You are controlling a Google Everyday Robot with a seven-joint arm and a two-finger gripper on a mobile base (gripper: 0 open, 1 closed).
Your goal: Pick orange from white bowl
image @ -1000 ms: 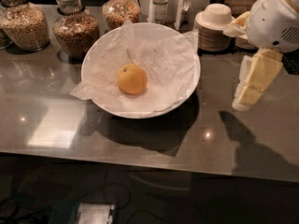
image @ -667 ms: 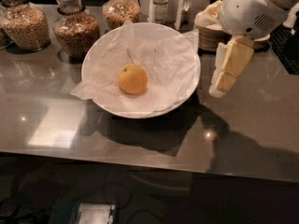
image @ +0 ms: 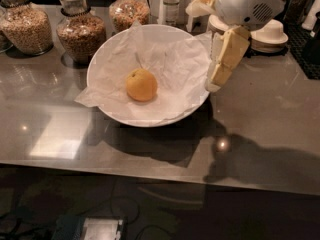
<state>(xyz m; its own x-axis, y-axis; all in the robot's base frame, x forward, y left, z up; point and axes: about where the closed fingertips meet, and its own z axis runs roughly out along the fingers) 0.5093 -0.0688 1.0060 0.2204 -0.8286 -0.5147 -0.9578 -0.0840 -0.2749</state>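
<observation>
The orange (image: 141,84) lies in the middle of the wide white bowl (image: 107,56), on its crinkled white paper lining. The bowl stands on the grey glossy counter. My gripper (image: 216,82) hangs from the white arm at the upper right, pointing down, with its tip over the bowl's right rim. It is to the right of the orange, apart from it, and holds nothing that I can see.
Glass jars of grain (image: 80,29) stand behind the bowl at the back left. A bottle (image: 171,4) stands behind it. Small stacked off-white bowls (image: 270,34) sit at the back right. The counter's front edge (image: 150,171) runs below the bowl.
My gripper and arm have moved left, from out over the counter at the right to the bowl's right rim. The orange and bowl have not moved.
</observation>
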